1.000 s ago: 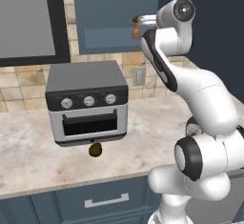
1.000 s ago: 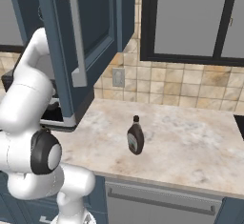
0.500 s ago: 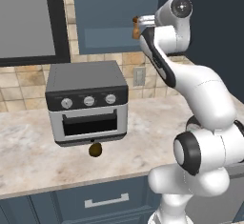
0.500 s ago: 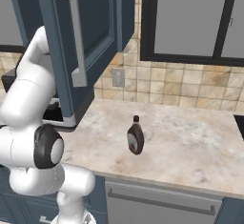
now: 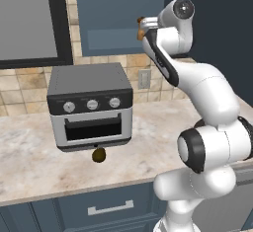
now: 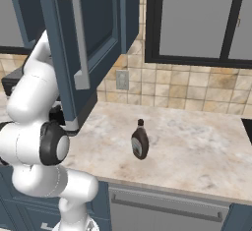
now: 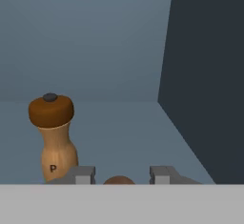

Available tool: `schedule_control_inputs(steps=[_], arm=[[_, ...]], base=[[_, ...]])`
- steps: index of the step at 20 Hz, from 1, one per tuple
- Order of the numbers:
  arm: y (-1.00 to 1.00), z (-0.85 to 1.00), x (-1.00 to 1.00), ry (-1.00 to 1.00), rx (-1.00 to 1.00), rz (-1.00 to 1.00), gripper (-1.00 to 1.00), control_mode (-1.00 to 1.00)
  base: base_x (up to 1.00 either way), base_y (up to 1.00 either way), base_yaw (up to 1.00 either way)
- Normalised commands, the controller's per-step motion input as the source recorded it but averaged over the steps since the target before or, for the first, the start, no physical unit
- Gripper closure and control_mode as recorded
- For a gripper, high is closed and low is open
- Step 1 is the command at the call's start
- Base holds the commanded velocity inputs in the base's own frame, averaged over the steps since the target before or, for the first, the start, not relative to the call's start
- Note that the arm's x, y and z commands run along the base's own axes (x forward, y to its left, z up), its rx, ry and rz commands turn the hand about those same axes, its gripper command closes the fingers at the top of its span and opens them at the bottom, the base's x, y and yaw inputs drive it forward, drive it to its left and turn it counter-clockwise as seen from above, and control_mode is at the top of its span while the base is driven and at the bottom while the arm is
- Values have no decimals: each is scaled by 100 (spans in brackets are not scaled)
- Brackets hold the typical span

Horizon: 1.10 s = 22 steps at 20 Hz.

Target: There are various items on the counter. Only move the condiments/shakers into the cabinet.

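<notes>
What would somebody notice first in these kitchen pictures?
Probably the big white robot arm reaching high into the blue-grey cabinet, where a brown-topped wooden shaker marked P stands on the shelf. Next, the grey toaster oven with a small round fruit in front, and the dark syrup bottle alone on the counter.

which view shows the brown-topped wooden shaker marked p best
The hand view: the brown-topped wooden shaker marked P stands upright and near on the blue-grey cabinet shelf floor. The left base view gives a small brown shape by the wrist, identity unclear; the right base view adds nothing.
</notes>
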Motion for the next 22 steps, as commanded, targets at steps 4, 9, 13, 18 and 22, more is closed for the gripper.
schedule_control_inputs(steps=[4, 9, 13, 18, 22], arm=[[-7, 0, 34, 0, 0, 0, 100, -100], [-6, -31, 28, 1, 0, 0, 100, -100], [0, -42, 14, 0, 0, 0, 100, -100], [0, -9, 2, 0, 0, 0, 100, -100], [0, 0, 0, 0, 0, 0, -100, -100]], base=[[0, 0, 0], [0, 0, 0], [0, 0, 0], [0, 0, 0], [0, 0, 0]])
